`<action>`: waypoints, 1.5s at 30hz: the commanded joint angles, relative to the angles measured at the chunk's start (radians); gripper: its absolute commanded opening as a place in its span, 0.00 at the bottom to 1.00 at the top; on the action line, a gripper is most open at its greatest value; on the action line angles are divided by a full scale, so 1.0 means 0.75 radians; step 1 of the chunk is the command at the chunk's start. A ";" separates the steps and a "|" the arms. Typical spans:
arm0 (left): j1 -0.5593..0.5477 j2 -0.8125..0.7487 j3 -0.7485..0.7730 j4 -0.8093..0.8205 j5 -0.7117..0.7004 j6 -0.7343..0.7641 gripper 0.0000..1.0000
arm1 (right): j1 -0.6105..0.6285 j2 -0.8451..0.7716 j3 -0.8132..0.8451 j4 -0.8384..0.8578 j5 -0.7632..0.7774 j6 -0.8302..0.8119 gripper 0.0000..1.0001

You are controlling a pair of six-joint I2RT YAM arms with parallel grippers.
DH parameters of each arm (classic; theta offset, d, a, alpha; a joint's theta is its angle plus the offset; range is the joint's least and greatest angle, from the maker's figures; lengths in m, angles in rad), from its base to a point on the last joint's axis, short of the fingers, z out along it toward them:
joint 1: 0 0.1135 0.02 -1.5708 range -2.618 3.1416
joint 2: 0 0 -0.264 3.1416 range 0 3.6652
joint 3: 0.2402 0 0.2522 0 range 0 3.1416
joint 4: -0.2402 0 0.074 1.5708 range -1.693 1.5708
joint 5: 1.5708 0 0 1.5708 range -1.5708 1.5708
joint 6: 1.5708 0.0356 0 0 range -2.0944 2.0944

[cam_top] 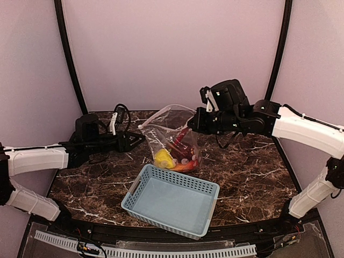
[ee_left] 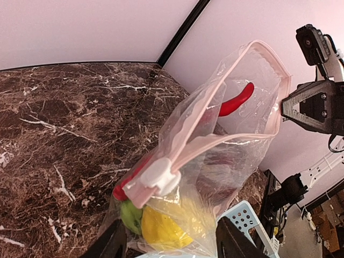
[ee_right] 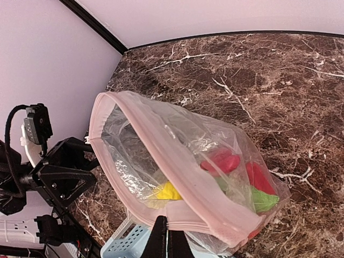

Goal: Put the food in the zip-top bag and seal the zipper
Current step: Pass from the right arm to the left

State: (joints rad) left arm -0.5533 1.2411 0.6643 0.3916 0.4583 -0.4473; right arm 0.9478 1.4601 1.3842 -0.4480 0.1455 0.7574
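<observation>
Loading looks done: the food sits inside the bag, which stands on the desk at 12 o'clock from the basket (I can spot nothing loose outside it). Sealing is left. The zipper gapes, with the slider parked at the bag's 9 o'clock end. My right end effector is clenched on the mouth's 3 o'clock corner. My left end effector is released, fingers apart astride the slider end, not yet gripping.
</observation>
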 commanded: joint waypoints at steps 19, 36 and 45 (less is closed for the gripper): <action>0.006 0.190 0.019 0.324 0.070 -0.186 0.19 | -0.012 -0.060 -0.038 0.041 0.003 0.014 0.00; 0.006 0.116 0.194 0.013 0.290 0.077 0.01 | -0.015 -0.242 -0.027 -0.024 0.103 -0.272 0.52; 0.006 0.131 0.452 -0.441 0.482 0.412 0.01 | -0.010 -0.182 0.113 -0.006 -0.318 -0.830 0.65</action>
State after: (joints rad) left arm -0.5533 1.3571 0.9295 0.2497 0.7265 -0.2852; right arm 0.9432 1.2900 1.4147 -0.4728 0.0963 0.3687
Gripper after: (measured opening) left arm 0.011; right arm 0.651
